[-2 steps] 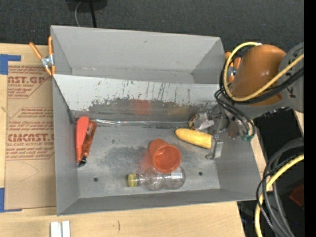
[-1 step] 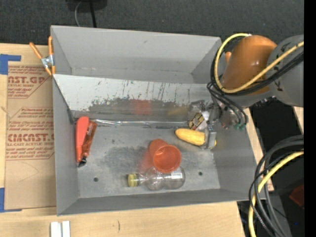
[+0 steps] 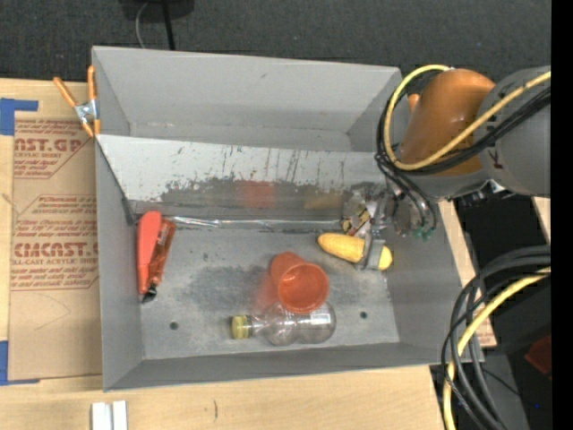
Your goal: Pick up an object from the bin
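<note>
My gripper (image 3: 374,225) hangs low at the right end of the bin, close to the back wall. Directly under it lies a yellow, banana-shaped thing (image 3: 341,246) on the bin floor; part of the gripper crosses in front of it, so yellow shows on both sides. An orange plastic cup (image 3: 300,284) lies on its side a little to the left and nearer the front. Against the cup rests a clear plastic bottle (image 3: 291,325) with a yellow cap, lying flat.
A long red-orange tool (image 3: 149,250) lies by the bin's left wall, far from the gripper. The arm with its orange cover and yellow cables reaches in over the right rim. Bare floor stretches between the tool and the cup.
</note>
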